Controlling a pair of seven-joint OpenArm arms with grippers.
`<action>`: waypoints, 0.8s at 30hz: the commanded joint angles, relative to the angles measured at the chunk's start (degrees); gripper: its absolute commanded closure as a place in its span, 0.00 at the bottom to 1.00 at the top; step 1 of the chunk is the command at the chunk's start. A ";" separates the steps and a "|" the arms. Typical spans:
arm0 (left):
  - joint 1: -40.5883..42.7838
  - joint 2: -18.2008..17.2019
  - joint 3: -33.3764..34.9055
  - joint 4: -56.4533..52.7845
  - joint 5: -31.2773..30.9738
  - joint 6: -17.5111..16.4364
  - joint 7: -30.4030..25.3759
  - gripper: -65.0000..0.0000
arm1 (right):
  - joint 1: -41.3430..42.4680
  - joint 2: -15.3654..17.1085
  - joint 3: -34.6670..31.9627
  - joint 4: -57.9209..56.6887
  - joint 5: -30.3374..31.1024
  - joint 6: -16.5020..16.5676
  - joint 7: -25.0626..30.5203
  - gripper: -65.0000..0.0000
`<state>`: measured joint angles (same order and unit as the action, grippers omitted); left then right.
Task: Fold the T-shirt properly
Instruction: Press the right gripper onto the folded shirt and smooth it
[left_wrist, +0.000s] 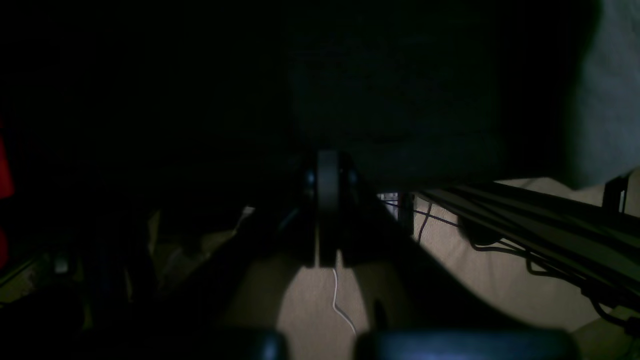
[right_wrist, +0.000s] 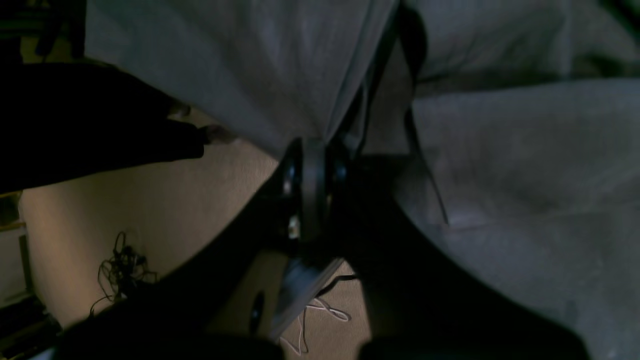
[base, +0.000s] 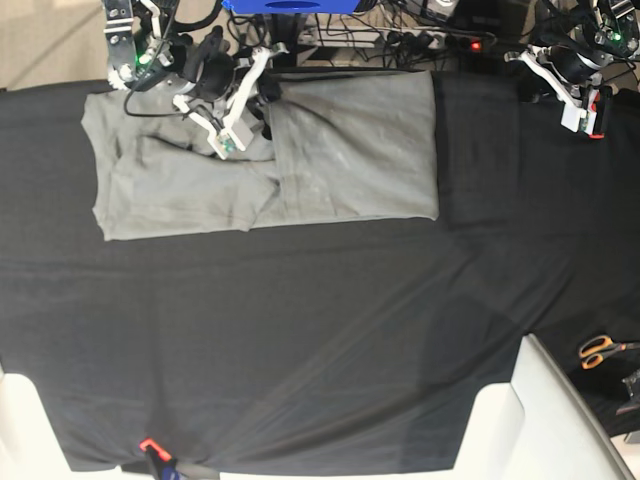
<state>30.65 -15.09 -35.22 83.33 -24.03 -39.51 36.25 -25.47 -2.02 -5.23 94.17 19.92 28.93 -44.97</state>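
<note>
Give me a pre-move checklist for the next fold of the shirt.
1. Right gripper shut on the shirt: ok; the wrist view shows a grey fold pinched between its closed jaws.
2. Left gripper free of fabric: ok; it is shut, off to the side over the black cloth, holding nothing.
3. Shirt fully on the table: no; its far side hangs over the far edge, partly folded.
4. Fold path unobstructed: ok; only bare cloth lies nearer the camera.
5. Scissors out of the way: ok; they lie well apart from the shirt.
6. How many layers are in the grip: cannot tell.
</note>
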 joint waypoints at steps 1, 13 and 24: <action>0.33 -0.86 -0.51 0.76 -0.45 -0.49 -0.95 1.00 | -0.68 0.04 0.09 0.82 0.87 0.13 0.79 0.99; 0.33 -0.86 -0.51 0.76 -0.45 -0.49 -0.95 1.00 | -2.44 -0.22 0.09 3.98 0.87 -6.55 0.62 0.60; 0.33 -0.86 -0.51 0.76 -0.45 -0.49 -0.95 1.00 | 7.50 2.94 -5.18 9.08 0.87 -12.27 1.85 0.43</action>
<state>30.59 -15.27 -35.29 83.33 -23.92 -39.51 36.27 -17.54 1.10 -10.31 102.15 20.21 16.53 -43.75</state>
